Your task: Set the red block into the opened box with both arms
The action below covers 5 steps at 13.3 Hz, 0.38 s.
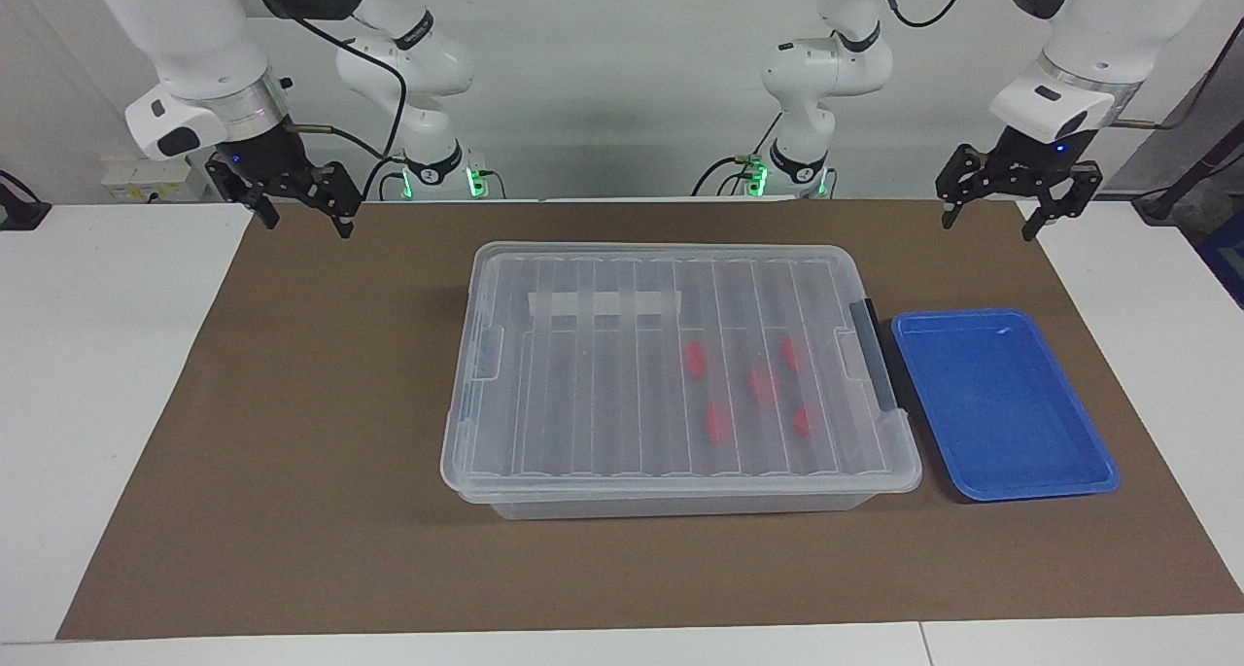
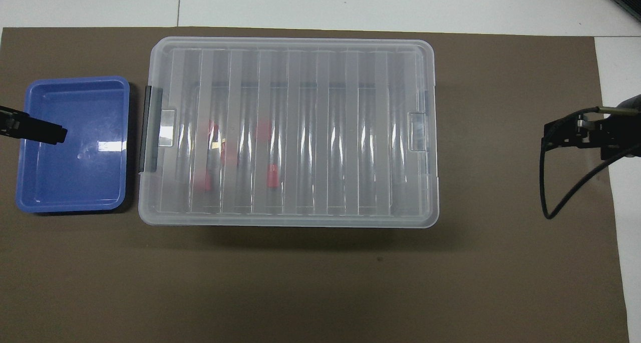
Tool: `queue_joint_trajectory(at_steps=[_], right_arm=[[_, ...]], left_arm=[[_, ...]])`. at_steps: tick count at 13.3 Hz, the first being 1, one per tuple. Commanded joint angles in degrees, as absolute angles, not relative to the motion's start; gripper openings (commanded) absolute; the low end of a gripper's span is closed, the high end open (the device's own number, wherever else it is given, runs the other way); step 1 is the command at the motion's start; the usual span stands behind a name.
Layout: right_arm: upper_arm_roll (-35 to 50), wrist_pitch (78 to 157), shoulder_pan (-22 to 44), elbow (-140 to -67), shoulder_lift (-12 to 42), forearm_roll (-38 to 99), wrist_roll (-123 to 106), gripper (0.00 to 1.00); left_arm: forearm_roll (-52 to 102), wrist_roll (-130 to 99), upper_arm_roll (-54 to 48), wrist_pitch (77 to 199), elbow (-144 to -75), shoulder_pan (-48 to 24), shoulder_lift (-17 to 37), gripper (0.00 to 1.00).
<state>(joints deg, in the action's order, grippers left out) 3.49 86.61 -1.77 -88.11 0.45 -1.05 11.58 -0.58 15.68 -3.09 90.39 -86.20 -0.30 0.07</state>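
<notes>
Facing view, box [image 1: 583, 374]: we find it mid-frame, lid on.
Red blocks [image 1: 718, 421]: inside already, under the lid.
Left tool [image 1: 989, 213]: upper right, spread, empty, waiting.
Right tool [image 1: 302, 216]: upper left, spread, empty.

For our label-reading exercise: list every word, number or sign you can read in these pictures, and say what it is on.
None can be read.
The box, its white strip and the blue tray show no writing.
Marks on the arms' black bands are too small to read.
</notes>
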Motion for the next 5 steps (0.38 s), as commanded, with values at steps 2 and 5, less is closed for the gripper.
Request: queue_joint_trajectory(at_steps=[2, 5], right_arm=[[3.78, 86.13, -2.11, -88.59, -0.18, -0.61, 11.07, 1.0], [3.78, 86.31, -2.11, -88.86, -0.18, -0.53, 11.07, 1.0]], left_arm=[[0.18, 16.0, -3.52, 89.91, -88.5, 0.09, -2.02, 1.0], [0.18, 15.82, -3.52, 90.7, -90.43, -0.09, -2.89, 1.0]])
